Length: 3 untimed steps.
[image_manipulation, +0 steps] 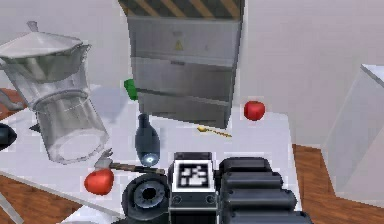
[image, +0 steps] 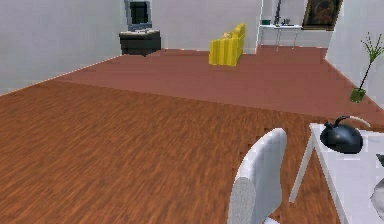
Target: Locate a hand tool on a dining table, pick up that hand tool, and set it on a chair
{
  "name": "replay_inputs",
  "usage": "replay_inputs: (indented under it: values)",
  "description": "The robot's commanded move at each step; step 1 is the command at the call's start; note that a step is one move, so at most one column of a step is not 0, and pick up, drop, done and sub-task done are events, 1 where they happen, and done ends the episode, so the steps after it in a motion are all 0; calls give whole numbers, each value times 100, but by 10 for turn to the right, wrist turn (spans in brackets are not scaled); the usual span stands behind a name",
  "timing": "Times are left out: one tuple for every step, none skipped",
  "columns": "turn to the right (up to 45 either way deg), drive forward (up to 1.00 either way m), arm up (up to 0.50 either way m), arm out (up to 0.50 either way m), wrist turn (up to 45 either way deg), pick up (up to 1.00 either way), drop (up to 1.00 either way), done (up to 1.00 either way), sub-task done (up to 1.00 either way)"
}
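Observation:
On the white dining table (image_manipulation: 262, 152) lies a small thing with a pale head and a dark handle (image_manipulation: 114, 162), shaped like a hand tool. It rests between a dark bottle (image_manipulation: 147, 139) and a red apple (image_manipulation: 98, 181). My gripper (image_manipulation: 141, 188) shows at the arm side view's bottom, left of the white marker square (image_manipulation: 195, 177), just right of the apple and tool. With those things on the table by it, I cannot tell whether it holds anything. A white chair (image: 262, 180) stands at the forward view's bottom beside the table's edge (image: 350, 175).
A big glass jug (image_manipulation: 58, 95), a second apple (image_manipulation: 255, 110), a green thing (image_manipulation: 129, 88) and a gold utensil (image_manipulation: 213, 130) share the table. A grey panelled box stands on it, at the back. A black kettle (image: 344, 135) sits on the table; open wood floor (image: 130, 130) reaches a yellow armchair (image: 227, 47).

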Motion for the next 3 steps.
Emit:
replay_inputs:
  values:
    - [0, 0, 0, 30, 0, 0, 0, 0, 0]
    - [0, 0, 0, 0, 450, 0, 0, 0, 0]
    - [0, 0, 0, 0, 180, 0, 0, 0, 0]
